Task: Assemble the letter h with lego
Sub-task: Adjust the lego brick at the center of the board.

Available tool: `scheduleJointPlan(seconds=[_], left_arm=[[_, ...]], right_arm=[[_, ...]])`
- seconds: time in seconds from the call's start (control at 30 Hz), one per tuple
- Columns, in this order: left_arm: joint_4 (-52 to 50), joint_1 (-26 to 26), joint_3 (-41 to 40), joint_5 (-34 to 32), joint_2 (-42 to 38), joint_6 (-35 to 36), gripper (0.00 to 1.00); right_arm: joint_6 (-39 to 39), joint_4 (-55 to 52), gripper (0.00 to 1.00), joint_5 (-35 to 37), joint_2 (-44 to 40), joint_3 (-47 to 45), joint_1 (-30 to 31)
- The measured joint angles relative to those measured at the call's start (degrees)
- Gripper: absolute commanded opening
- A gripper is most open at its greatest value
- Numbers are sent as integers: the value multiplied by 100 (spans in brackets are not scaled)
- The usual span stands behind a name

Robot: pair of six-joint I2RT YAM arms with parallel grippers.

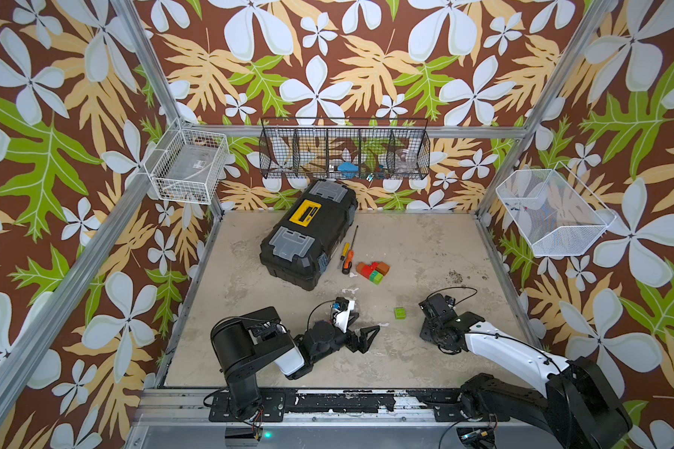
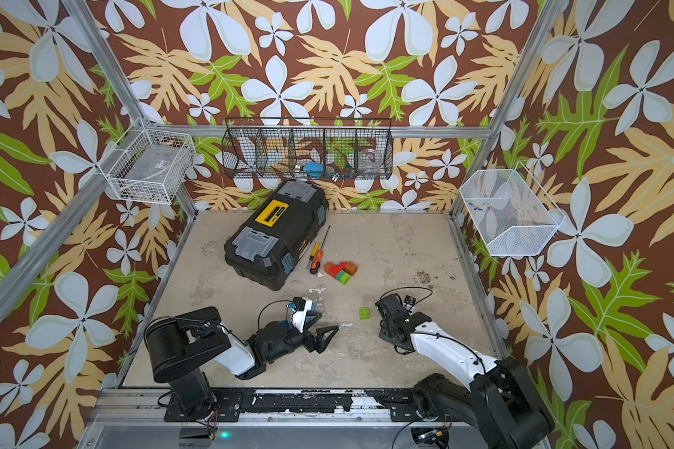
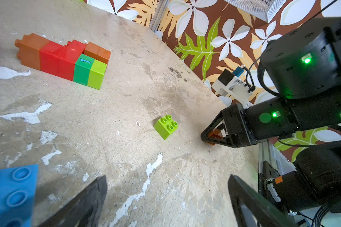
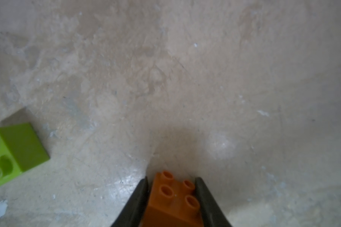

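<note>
Worn tabletop [image 1: 425, 241] — one lime brick [image 1: 400, 313] loose, one orange brick [image 4: 173, 198] pinched by right end effector [image 4: 172, 179]; left end effector [image 3: 166, 178] spread.

Illumination: even, diffuse; shadows soft. Right wrist view: lime brick [image 4: 22, 145] blurred, glare patch on counter [image 4: 126, 182]. Left wrist view: edges bowed.

Robot lab test cell.
Aluminium frame [image 1: 148, 58], leaf-print walls [image 1: 366, 58], wire baskets [image 1: 345, 153] hung above the toolbox [image 1: 308, 233], two arms [image 1: 250, 350] on a rail [image 1: 366, 418] in front of it.
</note>
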Motion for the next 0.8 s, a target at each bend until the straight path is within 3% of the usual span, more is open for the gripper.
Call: scheduleJointPlan(seconds=[0.17, 0.5, 0.8], left_arm=[[-297, 0, 44, 22, -376, 0, 100], [-1550, 37, -46, -170, -1663, -61, 100], [-4098, 116, 332, -669, -4183, -1088, 96]], right_arm=[[-640, 520, 35, -328, -122, -125, 136], [-2479, 1799, 37, -944, -691, -11, 1178], [-4419, 4481, 36, -1445, -1639, -1362, 2146]])
